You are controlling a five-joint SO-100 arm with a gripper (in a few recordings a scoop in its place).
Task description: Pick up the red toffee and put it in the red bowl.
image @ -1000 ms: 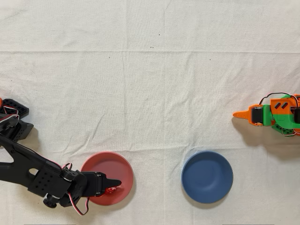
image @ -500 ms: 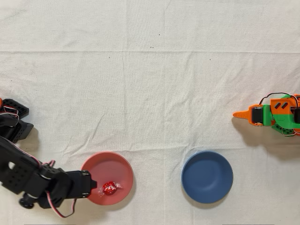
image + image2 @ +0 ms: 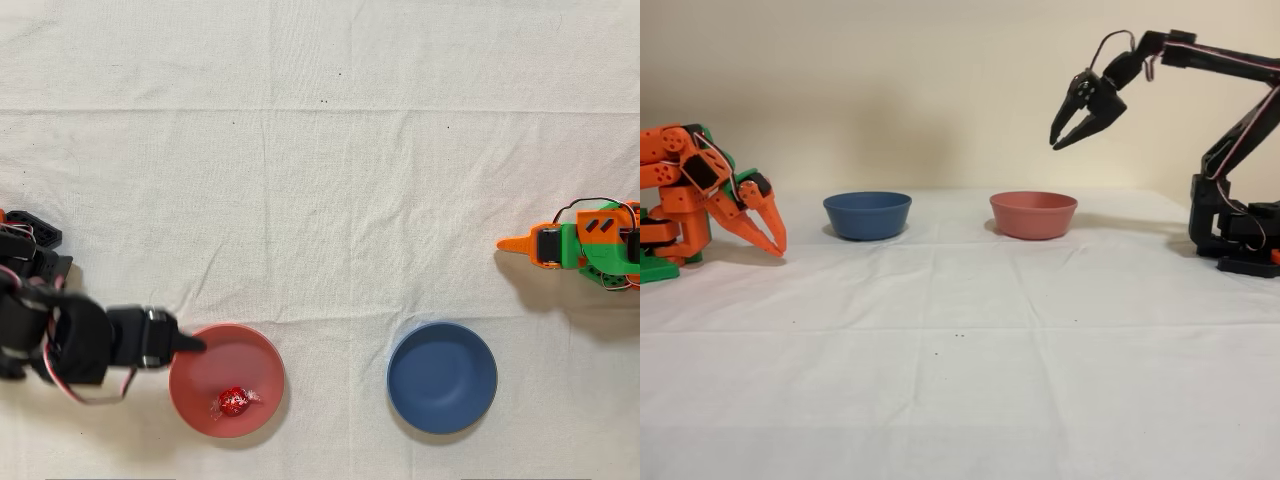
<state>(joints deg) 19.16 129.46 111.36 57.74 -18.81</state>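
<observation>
bench: white cloth over the bench (image 3: 320, 200), plain wall behind.
toffee: red toffee (image 3: 234, 401) lay inside red bowl (image 3: 250, 350), near the bench's bottom edge in the overhead view.
fingers: black arm's fingers (image 3: 1068, 133) were shut, empty, raised above the bowl.
step: retreat. Best to lift clear without clipping the rim.
</observation>
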